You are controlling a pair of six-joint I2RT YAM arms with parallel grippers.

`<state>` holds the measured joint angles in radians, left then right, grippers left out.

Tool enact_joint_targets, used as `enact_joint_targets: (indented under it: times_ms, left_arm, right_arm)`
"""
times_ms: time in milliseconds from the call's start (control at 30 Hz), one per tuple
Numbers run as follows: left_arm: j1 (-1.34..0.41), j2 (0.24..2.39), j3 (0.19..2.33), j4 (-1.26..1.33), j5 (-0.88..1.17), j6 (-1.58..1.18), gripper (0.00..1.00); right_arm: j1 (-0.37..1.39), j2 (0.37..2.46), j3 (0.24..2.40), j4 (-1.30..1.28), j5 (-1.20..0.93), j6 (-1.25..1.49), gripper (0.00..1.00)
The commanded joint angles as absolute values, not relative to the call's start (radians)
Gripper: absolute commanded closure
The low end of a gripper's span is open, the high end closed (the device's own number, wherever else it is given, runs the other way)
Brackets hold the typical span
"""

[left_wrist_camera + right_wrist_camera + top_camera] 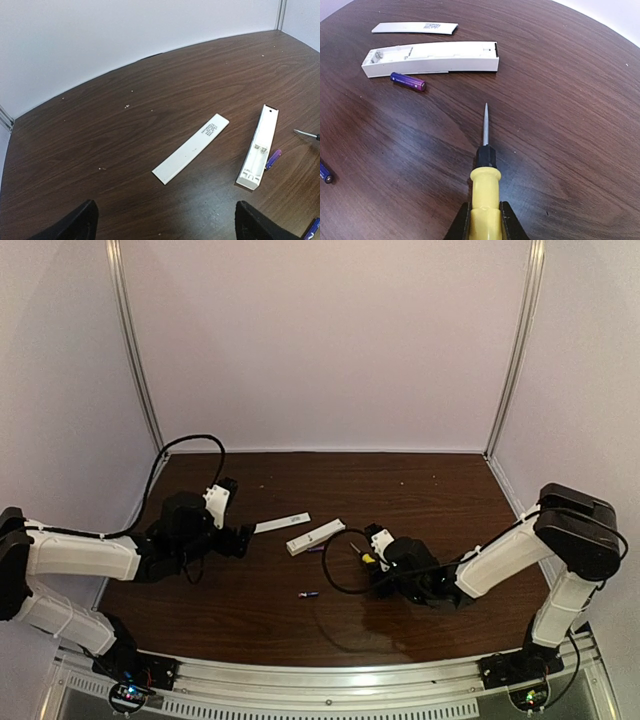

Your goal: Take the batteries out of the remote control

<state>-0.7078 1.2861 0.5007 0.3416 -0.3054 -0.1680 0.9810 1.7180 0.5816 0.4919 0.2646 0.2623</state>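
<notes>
The white remote control point(316, 536) point(259, 148) point(432, 57) lies mid-table with its battery bay open and facing up; I see no cell inside. One purple battery point(408, 81) point(273, 159) rests against its side. A second battery point(308, 594) point(325, 172) lies apart, nearer the front. My left gripper point(240, 538) point(165, 227) hovers open and holds nothing, left of the cover and remote. My right gripper point(368, 552) point(485, 220) is shut on the yellow-handled screwdriver point(486, 190), whose tip points at the remote from a short distance.
The thin white cover strip point(282, 524) point(191, 148) point(415, 28) lies flat beside the remote, on its far left. A black cable point(330, 575) loops over the table by the right arm. White walls enclose the dark wooden table point(420, 490).
</notes>
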Motion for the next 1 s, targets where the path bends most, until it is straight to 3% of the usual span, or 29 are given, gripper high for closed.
enact_joint_targets:
  times_ms: [0, 300, 967]
  left_arm:
    - [-0.703, 1.274, 0.497, 0.333, -0.294, -0.185, 0.03]
    - [-0.703, 1.275, 0.493, 0.324, -0.300, -0.198, 0.04]
    - [-0.703, 1.255, 0.484, 0.321, -0.340, -0.200, 0.04]
  right_arm:
    - [0.978, 1.766, 0.629, 0.508, 0.259, 0.275, 0.93]
    - [0.976, 1.816, 0.676, 0.449, 0.241, 0.267, 0.81]
    - [0.974, 1.773, 0.678, 0.368, 0.202, 0.274, 0.65]
